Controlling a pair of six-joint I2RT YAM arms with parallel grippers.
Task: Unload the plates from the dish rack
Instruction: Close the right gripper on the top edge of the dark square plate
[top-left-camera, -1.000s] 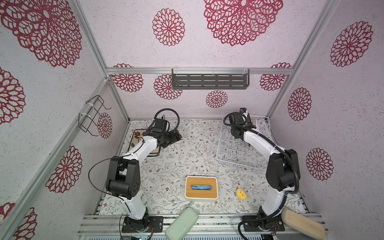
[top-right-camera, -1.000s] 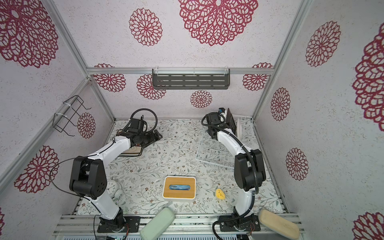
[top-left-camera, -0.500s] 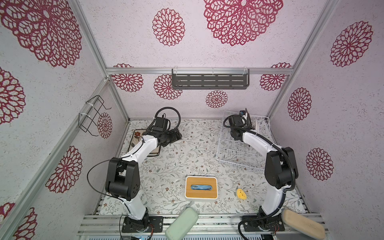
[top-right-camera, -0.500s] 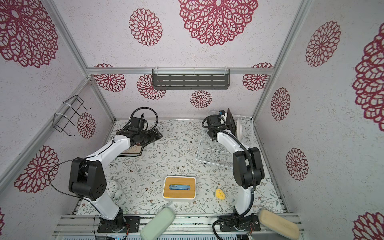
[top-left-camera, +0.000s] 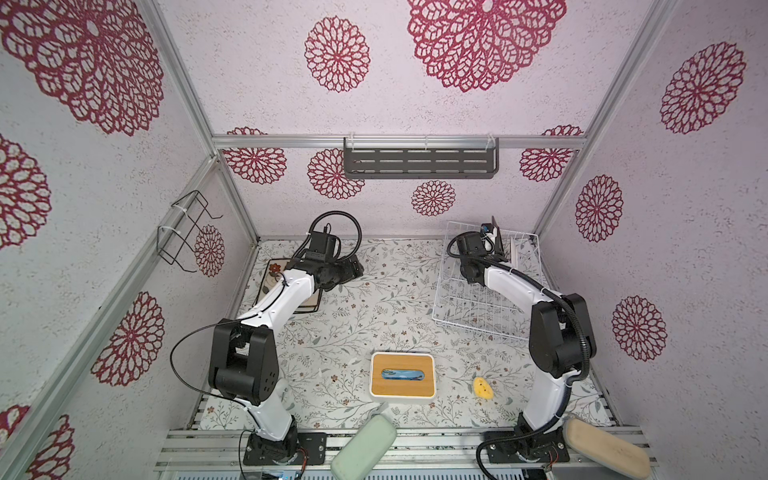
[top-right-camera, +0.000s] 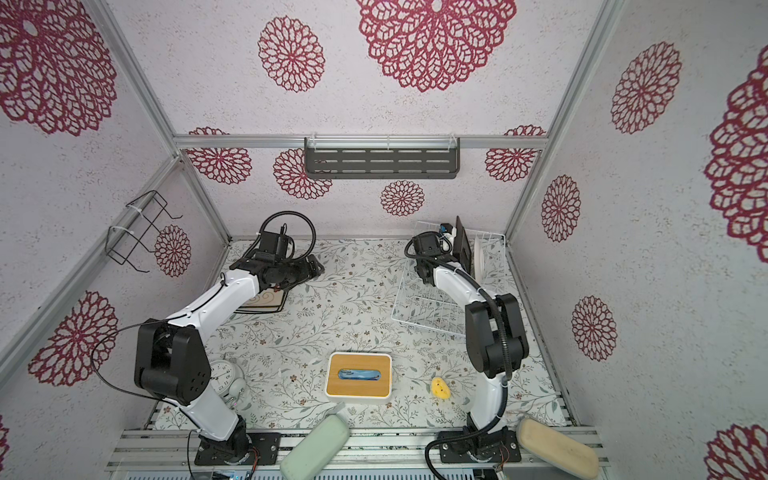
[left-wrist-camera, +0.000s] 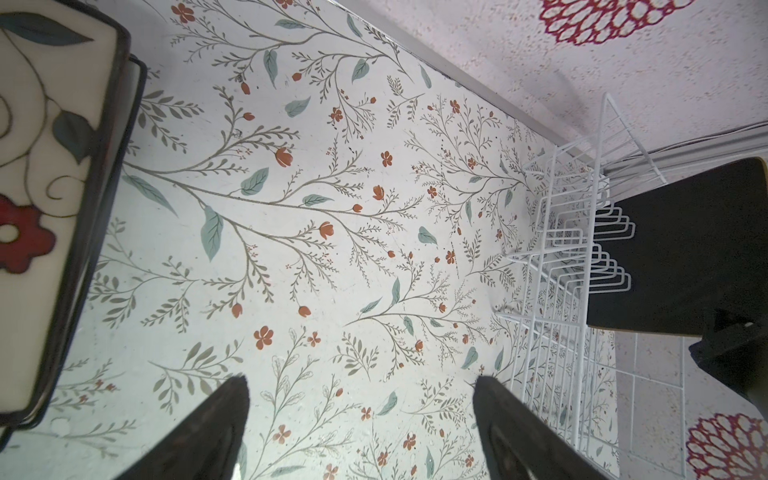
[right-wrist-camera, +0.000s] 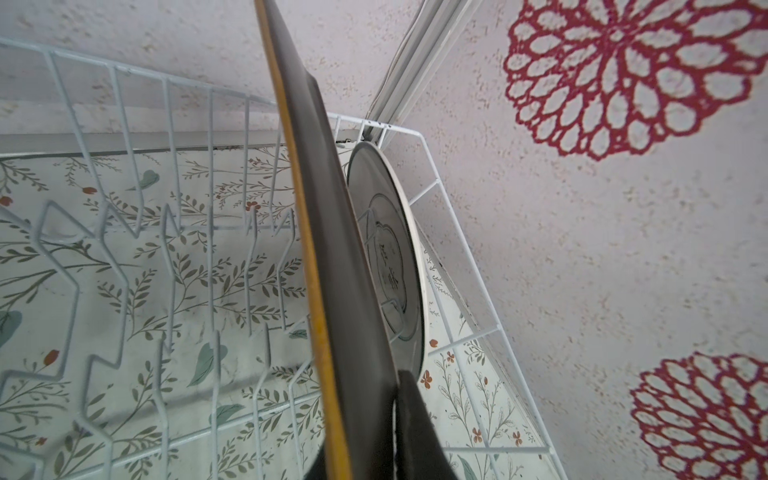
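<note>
The white wire dish rack (top-left-camera: 478, 299) stands at the back right of the table. A black square plate (top-left-camera: 498, 245) stands upright on edge in it, and a round white plate (right-wrist-camera: 390, 249) with centre characters stands just behind. My right gripper (right-wrist-camera: 365, 415) is shut on the black plate's (right-wrist-camera: 332, 249) near edge, one finger on each face. At the back left lies a stack of square plates, with a cream one (left-wrist-camera: 41, 166) carrying a red flower on top. My left gripper (left-wrist-camera: 361, 415) hangs open and holds nothing, just right of that stack (top-left-camera: 274, 274).
A white box with a bamboo top (top-left-camera: 402, 376) and a small yellow thing (top-left-camera: 482, 388) sit at the front. An alarm clock (top-right-camera: 226, 376) stands by the left arm's base. A grey slotted shelf (top-left-camera: 419, 163) hangs on the back wall, a black wire bracket (top-left-camera: 187, 232) on the left wall.
My right gripper has closed onto the black plate's edge in the rack. The left arm has hardly moved and stays open.
</note>
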